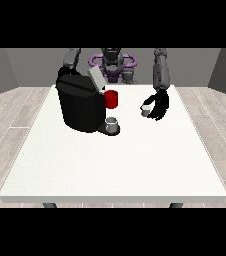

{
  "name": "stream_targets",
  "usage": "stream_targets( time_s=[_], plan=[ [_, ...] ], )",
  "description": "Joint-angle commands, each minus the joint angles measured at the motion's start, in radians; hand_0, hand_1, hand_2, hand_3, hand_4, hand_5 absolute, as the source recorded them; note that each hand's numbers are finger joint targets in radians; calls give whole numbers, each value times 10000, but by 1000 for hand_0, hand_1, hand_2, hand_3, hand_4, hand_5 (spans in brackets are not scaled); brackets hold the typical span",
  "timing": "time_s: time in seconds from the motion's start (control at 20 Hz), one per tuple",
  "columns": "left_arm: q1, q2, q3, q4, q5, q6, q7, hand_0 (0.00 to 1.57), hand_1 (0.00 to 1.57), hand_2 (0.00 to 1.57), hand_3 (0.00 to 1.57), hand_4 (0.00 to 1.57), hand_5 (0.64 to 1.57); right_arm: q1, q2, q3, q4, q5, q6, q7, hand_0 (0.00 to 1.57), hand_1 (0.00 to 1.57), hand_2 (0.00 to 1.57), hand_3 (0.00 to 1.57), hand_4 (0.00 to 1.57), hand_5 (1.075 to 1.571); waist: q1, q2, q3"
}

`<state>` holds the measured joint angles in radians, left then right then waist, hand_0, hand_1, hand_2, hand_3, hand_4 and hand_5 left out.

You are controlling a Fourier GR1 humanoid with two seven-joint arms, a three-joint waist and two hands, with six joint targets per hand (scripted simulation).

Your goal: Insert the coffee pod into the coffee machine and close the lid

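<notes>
On the right half of the white bench [110,165], just right of the coffee machine [80,107], the robot hand at the view's right [160,106] has its dark fingers curled down beside a small pale coffee pod [145,110] — the pod sits at the hand's left edge, though whether the fingers have closed around it, and whether it is lifted or resting on the bench, cannot be told. The machine is a black block with its grey lid [96,78] tilted up and open, a red part [111,99] at its right side, and a small grey cup [112,123] on the tray at its near right foot. The other robot hand, at the view's left, is hidden behind the machine, so its fingers cannot be judged. The step in hand looks like securing the pod before carrying it left. To do it well, the pod should be held upright and raised clear of the bench, then moved left and high enough to pass over the red part — coming down into the opening under the lid without knocking the lid shut early
</notes>
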<state>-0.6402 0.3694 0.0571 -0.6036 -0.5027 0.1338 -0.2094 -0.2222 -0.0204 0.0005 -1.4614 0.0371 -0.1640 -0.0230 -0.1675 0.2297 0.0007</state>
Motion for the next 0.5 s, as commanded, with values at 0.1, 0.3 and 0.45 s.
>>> stream_targets(
  time_s=[0.1,0.3,0.45],
  plan=[
    [-387,74,-47,354,-605,950,-368,971,971,1086,863,323,1571,-549,-108,-354,30,-206,-44,139,0,0,0,0,500,1571,-87,447,-10],
    [-504,368,-342,781,-1071,310,100,970,970,1054,793,319,1571,-146,40,-87,-76,-409,128,218,0,0,0,0,510,1571,-226,-51,-9],
    [-493,336,-175,1017,-1084,662,-613,1174,1174,1286,1183,412,1571,-97,138,7,-196,-252,-69,-138,0,0,0,0,487,1571,-230,409,-12]
  ],
)
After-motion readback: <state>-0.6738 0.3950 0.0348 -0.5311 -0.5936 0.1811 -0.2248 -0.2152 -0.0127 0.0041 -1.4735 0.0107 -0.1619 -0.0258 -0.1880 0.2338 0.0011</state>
